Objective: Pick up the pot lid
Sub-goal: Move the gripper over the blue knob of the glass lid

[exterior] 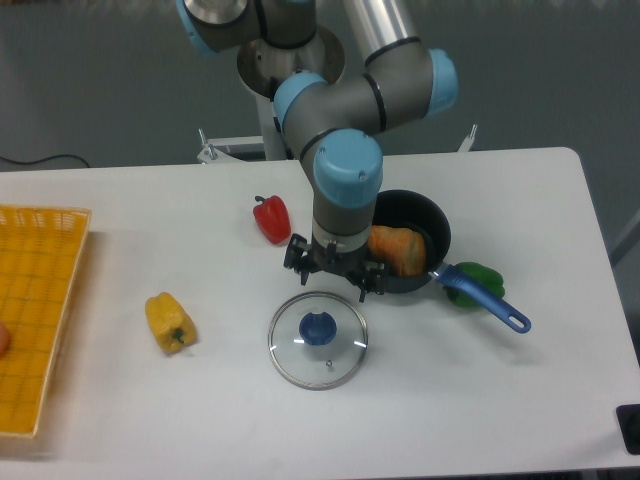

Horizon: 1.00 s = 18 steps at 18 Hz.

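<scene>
pot lid (300, 365): on the worktop (200, 420), between its middle and front edge, blue knob (318, 329) up
gripper (334, 268): fingers spread wide, near the lid's back rim
pan (436, 215): nearer the back edge, brown thing (405, 250) inside

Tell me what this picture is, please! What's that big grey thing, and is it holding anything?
The big grey thing is a robot arm. At its end is a claw with two fingers. They're spread apart, and I can't see anything held between them.

The picture comes from one fixed camera looking down at the white table. Near the claw lies a see-through lid with a blue knob, the thing the robot should pick up. Beside it is a black pot with a blue handle and something orange-brown inside.

There's also a red pepper, a yellow thing, a green thing by the handle, and a yellow-orange crate.
</scene>
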Each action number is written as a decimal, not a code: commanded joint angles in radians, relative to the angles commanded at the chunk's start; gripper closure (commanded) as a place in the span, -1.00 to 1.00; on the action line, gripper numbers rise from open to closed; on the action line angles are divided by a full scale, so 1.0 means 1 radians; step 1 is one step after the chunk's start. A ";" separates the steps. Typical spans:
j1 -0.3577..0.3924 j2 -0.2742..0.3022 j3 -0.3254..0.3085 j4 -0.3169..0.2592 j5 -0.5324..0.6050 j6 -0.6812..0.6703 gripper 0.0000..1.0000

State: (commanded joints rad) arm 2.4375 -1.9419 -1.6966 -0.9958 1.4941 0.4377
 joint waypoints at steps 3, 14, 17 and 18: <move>-0.017 -0.025 0.017 0.031 0.006 -0.085 -1.00; -0.054 -0.087 0.017 0.077 0.057 -0.123 -1.00; -0.054 -0.095 0.017 0.078 0.058 -0.123 -1.00; -0.055 -0.100 0.017 0.078 0.058 -0.123 -1.00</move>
State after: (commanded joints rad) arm 2.3823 -2.0417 -1.6797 -0.9173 1.5524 0.3145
